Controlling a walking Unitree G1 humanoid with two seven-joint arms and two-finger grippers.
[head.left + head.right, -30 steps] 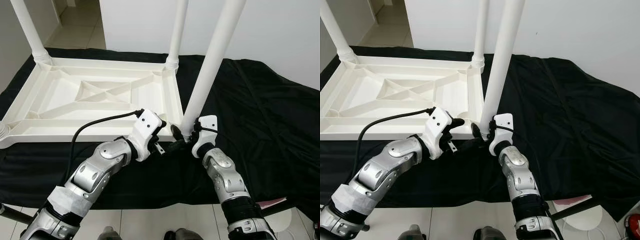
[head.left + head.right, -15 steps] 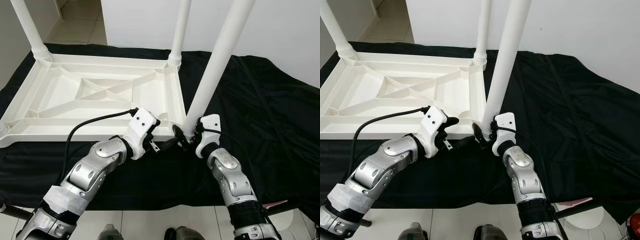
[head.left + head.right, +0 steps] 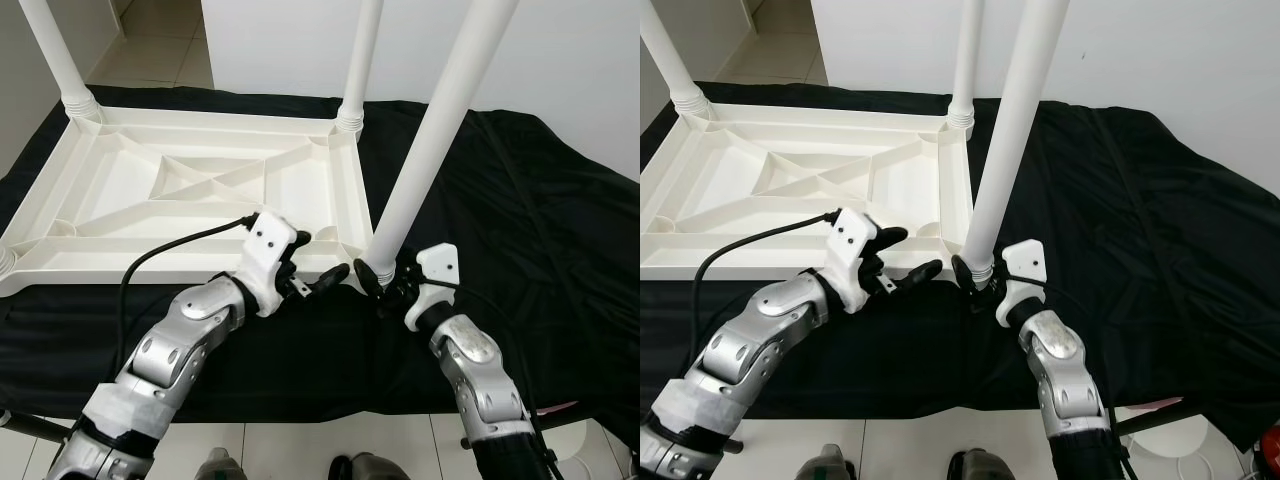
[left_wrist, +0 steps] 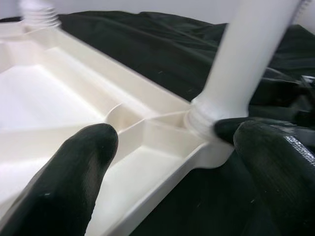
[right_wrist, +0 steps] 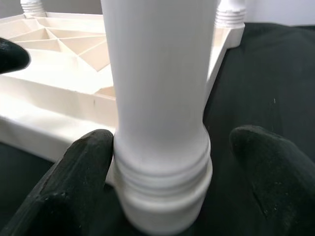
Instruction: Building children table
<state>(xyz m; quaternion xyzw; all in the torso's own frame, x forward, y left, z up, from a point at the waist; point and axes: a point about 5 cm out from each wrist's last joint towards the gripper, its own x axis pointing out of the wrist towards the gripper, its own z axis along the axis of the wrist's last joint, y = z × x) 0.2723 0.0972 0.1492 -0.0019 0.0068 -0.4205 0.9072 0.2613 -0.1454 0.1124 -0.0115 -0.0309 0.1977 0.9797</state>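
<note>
Upside down on the black cloth lies the white plastic tabletop, ribs facing up, so I can get at its corner sockets. Legs already stand in the corners at about 10 and 2 o'clock. At about 5 o'clock of the top, the near leg leans slightly to the right with its threaded collar at the corner socket; I judge it not yet fully seated.

My right tool straddles the base of that leg, fingers spread, one pad touching the collar and the other standing clear, so it steadies rather than clamps. My left tool hovers open just beside the same corner, one finger over the rim, placed, I'd say, to brace the top while the leg turns.

No brand, label or writing is legible anywhere.
</note>
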